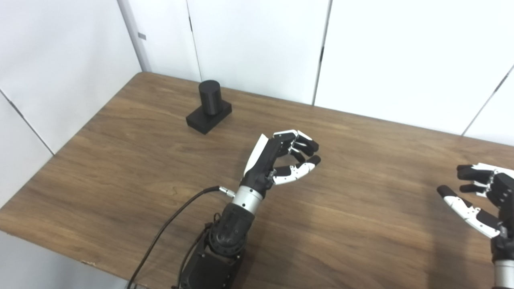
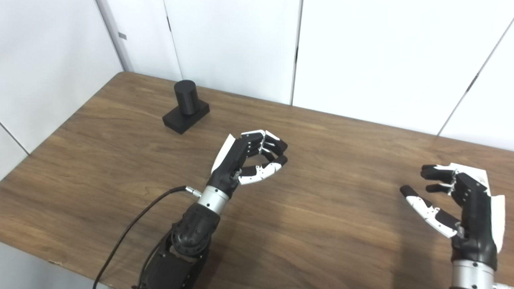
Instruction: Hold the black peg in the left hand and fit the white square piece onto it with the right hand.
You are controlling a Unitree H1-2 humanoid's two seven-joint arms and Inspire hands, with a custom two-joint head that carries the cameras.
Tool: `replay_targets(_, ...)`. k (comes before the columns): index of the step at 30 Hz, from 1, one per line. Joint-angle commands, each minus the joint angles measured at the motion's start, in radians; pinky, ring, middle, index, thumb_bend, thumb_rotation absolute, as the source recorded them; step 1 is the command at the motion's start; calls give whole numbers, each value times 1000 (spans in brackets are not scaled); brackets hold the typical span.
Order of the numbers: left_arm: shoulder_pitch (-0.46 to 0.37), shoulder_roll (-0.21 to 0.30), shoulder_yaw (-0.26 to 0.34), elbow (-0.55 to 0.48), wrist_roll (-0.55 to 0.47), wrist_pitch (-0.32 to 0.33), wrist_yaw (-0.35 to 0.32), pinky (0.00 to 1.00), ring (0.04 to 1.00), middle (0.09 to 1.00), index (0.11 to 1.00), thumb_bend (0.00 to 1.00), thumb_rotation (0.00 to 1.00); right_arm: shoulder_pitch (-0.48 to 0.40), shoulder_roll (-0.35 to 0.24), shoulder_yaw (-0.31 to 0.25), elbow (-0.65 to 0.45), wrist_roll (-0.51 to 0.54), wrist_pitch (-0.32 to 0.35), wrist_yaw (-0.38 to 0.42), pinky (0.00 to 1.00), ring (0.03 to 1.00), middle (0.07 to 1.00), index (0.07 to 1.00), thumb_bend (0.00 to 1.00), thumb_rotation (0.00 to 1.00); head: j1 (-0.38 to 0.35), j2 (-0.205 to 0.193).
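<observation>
Left eye view, my read from the remote station: black peg [image 1: 209,97] stands upright on its black block base [image 1: 209,116] at the far left of the wooden table [image 1: 361,224], near the back wall panels [image 1: 257,44]. Nothing touches it.

My left hand [image 1: 281,158] hovers over the middle of the table, well apart from the peg, nearer me and to its right. Fingers [image 1: 307,144] curl in toward the thumb [image 1: 299,169] with a small gap between the tips; it holds nothing. A black cable [image 1: 172,220] trails from the wrist to the near table edge.

My right hand [image 2: 453,200] sits over the right end of the table, well apart from the left. Fingers and thumb partly curled, palm empty.

I cannot find the white square piece in either view.
</observation>
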Motion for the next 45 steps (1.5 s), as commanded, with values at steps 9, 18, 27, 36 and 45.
replay_targets(9, -42, 27, -11, -42, 76, -4, 8, 526, 636, 658, 498, 500, 67, -26, -2, -5, -50, 11, -22, 11, 480, 597, 614, 489, 492, 115, -2, -7)
replay_targets(18, -81, 117, 11, -151, 163, 180, -39, 571, 688, 730, 711, 800, 241, -25, -2, -6, -58, 10, -19, 15, 472, 588, 606, 488, 491, 116, 1, -7)
replay_targets(27, -155, 205, 57, -158, 256, 258, -2, 600, 717, 748, 720, 805, 271, -23, 6, -1, -80, 4, 19, 18, 485, 597, 607, 489, 492, 115, -1, -10)
replay_targets(36, -205, 210, 102, -126, 306, 294, 62, 627, 752, 776, 737, 778, 270, -22, 16, 2, -102, -6, 59, 13, 503, 608, 612, 489, 492, 116, -5, -9)
replay_targets(45, -293, 288, 126, -39, 353, 307, 82, 713, 814, 810, 763, 755, 267, -19, 16, 8, -108, -12, 64, 14, 480, 583, 610, 488, 491, 116, -10, -11)
